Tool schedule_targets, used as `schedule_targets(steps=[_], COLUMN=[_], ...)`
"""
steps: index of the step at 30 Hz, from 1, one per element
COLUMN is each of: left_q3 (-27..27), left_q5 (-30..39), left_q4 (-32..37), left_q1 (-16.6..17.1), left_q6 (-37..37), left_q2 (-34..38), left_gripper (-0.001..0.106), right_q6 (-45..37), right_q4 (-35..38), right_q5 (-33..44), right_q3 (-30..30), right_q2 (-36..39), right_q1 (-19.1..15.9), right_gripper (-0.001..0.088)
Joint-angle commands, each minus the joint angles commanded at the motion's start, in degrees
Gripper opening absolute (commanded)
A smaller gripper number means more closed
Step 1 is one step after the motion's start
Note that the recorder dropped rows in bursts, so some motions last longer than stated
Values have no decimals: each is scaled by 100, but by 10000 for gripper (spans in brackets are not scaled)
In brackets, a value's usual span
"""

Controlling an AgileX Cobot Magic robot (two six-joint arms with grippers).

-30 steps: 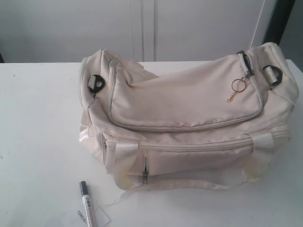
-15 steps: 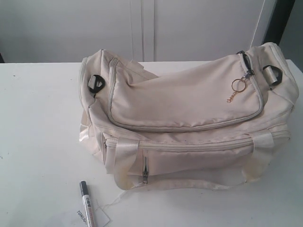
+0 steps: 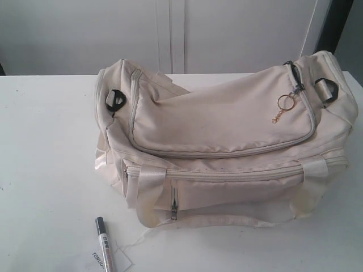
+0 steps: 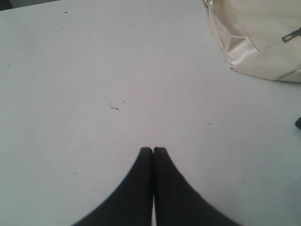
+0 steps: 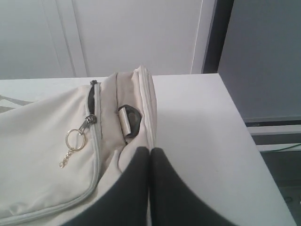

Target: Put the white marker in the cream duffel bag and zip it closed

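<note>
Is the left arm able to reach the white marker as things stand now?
Probably yes. The white marker lies uncovered on the table, apart from the cream duffel bag. The left end effector is shut over bare table, so it must open first.

A plain indoor work room, maybe a lab, a big white desk [image 3: 45, 141] with small dark marks [image 4: 115, 108], flat white doors or panels [image 3: 170, 34] behind it, a dark post [image 3: 334, 22] and a grey wall [image 5: 263, 56] at one side

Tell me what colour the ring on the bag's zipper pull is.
Gold. The ring on the cream duffel bag shows best in the right wrist view.
</note>
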Motion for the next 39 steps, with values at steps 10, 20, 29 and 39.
schedule_targets(steps=[10, 20, 29, 39], left_q3=[0, 0, 0, 0], left_q5=[0, 0, 0, 0], left_q4=[0, 0, 0, 0], left_q1=[0, 0, 0, 0], left_q6=[0, 0, 0, 0], left_q2=[0, 0, 0, 0], left_gripper=[0, 0, 0, 0], right_q6=[-213, -213, -832, -3131], right_q4=[176, 227, 813, 3716], right_q5=[131, 944, 2104, 3703], right_q3=[-786, -1788, -3229, -4594], right_q2=[1140, 2310, 3700, 5074], right_q1=[0, 0, -101, -914], right_gripper=[0, 0, 0, 0])
